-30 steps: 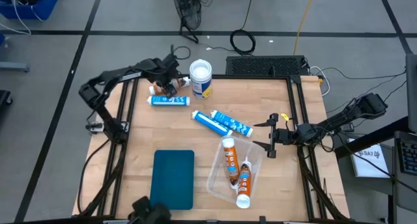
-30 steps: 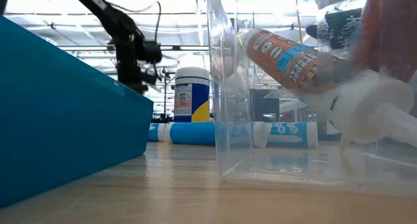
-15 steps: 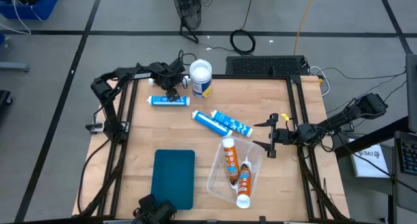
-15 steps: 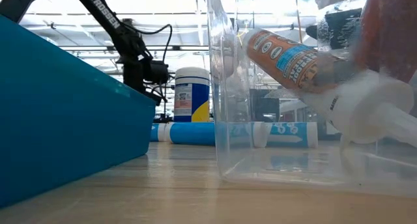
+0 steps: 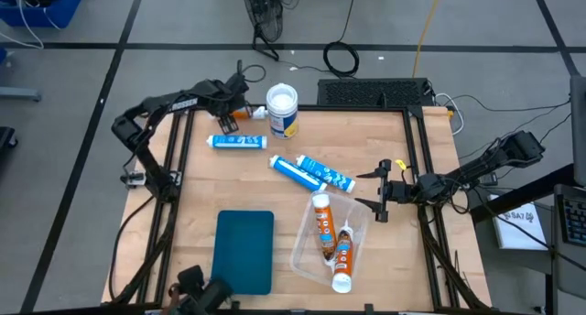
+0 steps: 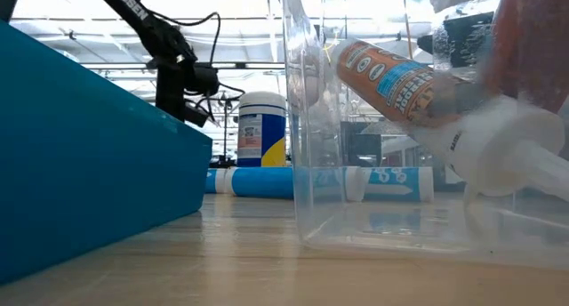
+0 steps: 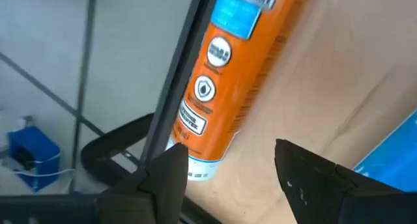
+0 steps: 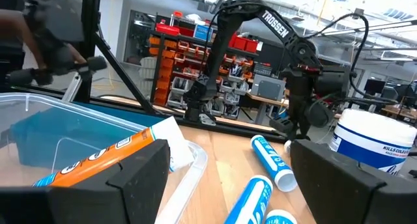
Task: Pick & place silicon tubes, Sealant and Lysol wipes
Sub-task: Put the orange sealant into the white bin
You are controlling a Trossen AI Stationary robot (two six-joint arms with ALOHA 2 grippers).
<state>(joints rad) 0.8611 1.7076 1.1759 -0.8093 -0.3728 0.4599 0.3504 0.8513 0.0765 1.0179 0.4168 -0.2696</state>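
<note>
At the table's (image 5: 275, 205) far edge the Lysol wipes (image 5: 282, 111) stand upright, just beside the left gripper (image 5: 229, 114) — its fingers slightly parted over an orange tube (image 7: 228, 74), contact unclear. Right gripper (image 5: 383, 194) waits open at the right edge.

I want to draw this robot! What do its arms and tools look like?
Both arms are black, thin and jointed, with black cables looping alongside. The left arm has white letters on it. The left tool and right tool each end in two chunky dark fingers.
</note>
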